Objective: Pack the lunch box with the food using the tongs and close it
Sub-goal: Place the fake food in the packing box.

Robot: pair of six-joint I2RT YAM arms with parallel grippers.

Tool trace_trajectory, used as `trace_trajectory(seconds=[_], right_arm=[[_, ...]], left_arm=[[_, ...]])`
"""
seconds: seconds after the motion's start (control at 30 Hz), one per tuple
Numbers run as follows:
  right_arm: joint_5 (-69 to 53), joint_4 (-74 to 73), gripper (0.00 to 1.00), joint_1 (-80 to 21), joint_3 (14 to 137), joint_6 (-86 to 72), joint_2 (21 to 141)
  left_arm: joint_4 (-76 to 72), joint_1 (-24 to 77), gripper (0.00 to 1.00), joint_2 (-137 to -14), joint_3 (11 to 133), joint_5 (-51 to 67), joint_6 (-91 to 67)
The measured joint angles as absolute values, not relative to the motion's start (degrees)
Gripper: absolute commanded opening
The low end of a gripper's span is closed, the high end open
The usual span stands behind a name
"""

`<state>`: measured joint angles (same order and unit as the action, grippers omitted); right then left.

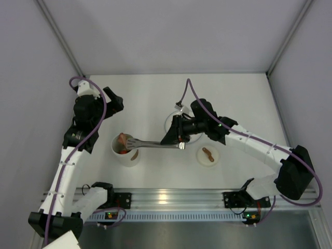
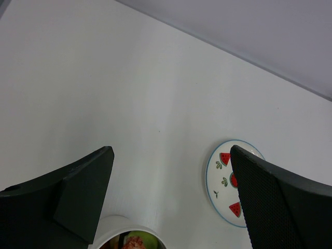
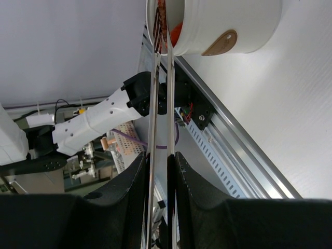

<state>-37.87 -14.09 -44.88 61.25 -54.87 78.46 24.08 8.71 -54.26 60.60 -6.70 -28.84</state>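
Packing step: right gripper (image 3: pixel 161 158) clamped on tongs (image 3: pixel 155 93); food (image 1: pixel 123 139) pinched inside lunch box (image 3: pixel 228 23) ahead. Release called for next. Left gripper (image 2: pixel 171 153) spread apart.

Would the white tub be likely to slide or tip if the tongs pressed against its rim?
It would probably slide first: the tub stands upright on a smooth table. It looks like light plastic with only a few food pieces inside, so little weight steadies it. Nothing braces it; the left gripper hangs open, apart from it.
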Motion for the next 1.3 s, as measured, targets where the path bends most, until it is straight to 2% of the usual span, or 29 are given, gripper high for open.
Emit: trace_trajectory(seconds=[0.4,1.07,1.3], right_arm=[[-38.8,-12.8,0.31,-44.9,61.3,-55.4,78.5],[-40.1,-11.6,0.31,-44.8,61.3,-56.1,78.5],[-42.3,-11.6,0.31,-41.9,61.4,-57.1,78.0]], left_arm=[[24.1,8.7,0.99,-54.3,60.6,-6.7,-28.8],[24.1,8.7,0.99,-54.3,60.6,-6.9,-28.8],[24.1,8.7,0.99,-54.3,60.6,-6.9,-28.8]])
